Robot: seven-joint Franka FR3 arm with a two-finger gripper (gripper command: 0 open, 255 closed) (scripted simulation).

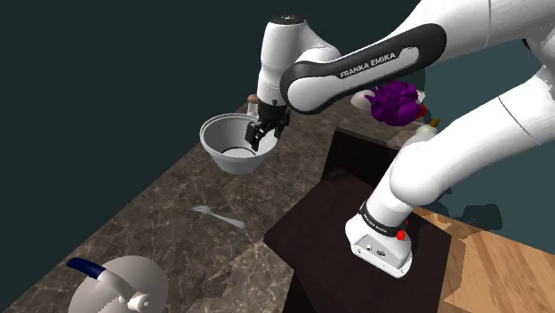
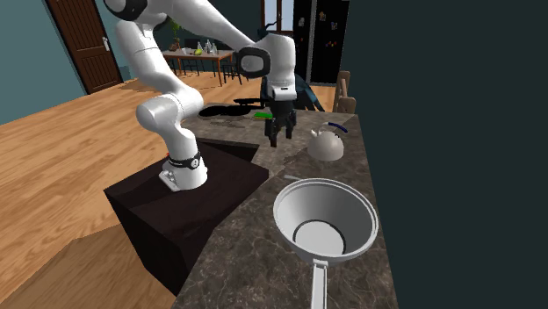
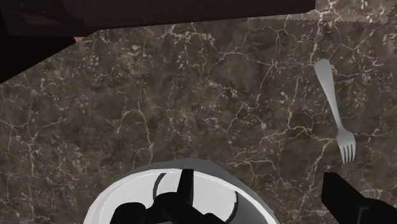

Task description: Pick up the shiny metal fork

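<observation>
Fork pale grey metal, dull sheen; counter dark veined stone (polished look); floor wood.

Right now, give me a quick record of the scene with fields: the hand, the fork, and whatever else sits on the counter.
hand: open, holding nothing, above the pan
fork: flat on the counter, untouched, off to one side of the hand
pan: grey, upright on the counter
kettle: grey with a blue handle, on the counter; the fork lies between it and the pan
counter: dark, marbled
task state: fork not yet picked up
</observation>
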